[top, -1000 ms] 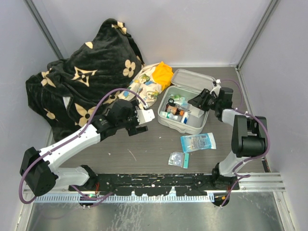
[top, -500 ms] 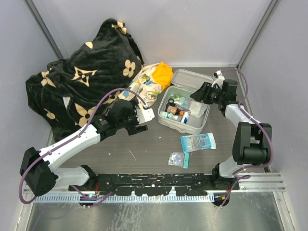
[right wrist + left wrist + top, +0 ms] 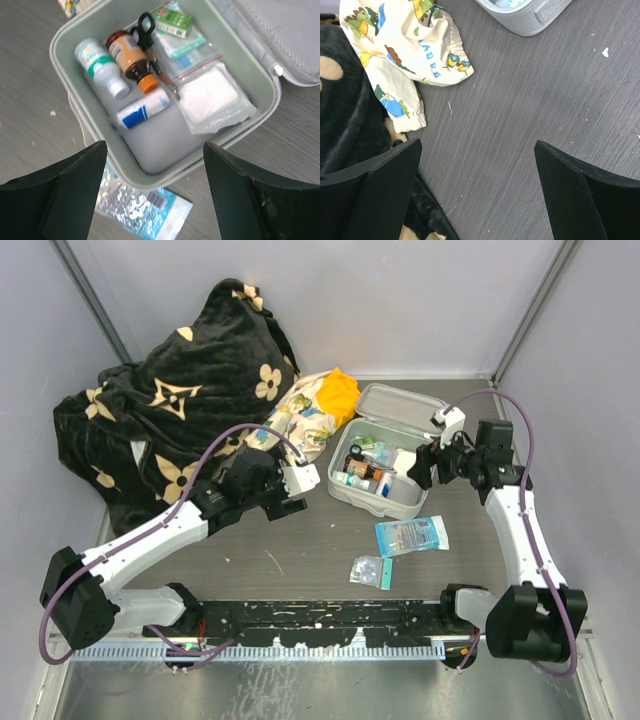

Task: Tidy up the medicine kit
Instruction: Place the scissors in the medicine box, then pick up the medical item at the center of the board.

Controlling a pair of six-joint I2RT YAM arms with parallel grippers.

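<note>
Foil pouch (image 3: 411, 535): silver-blue, flat on the table (image 3: 300, 550) just in front of the kit's near wall. It is where it was a second ago.
Small packet (image 3: 367, 571): clear, lying closer to the table's near edge than the pouch. It is also unmoved.
Left gripper (image 3: 477, 144): fingers wide apart with nothing between them. We see it hanging over bare table left of the kit, in the same place as before.
Right gripper (image 3: 155, 146): a second ago it reached over the tray. Now it has drawn back toward the right edge, jaws spread wide and empty.
Medicine kit (image 3: 390, 505): pale grey case toward the far right corner, with its lid (image 3: 400, 405) lying open behind it.
Gauze packet (image 3: 212, 97): white pad in a clear bag, lying free in the tray beside the bottles and scissors. We judge it to be what the right gripper just let go.
Meaning: one more item is stowed. The pouch and small packet still lie outside, so we think they come next, before the lid is shut.
</note>
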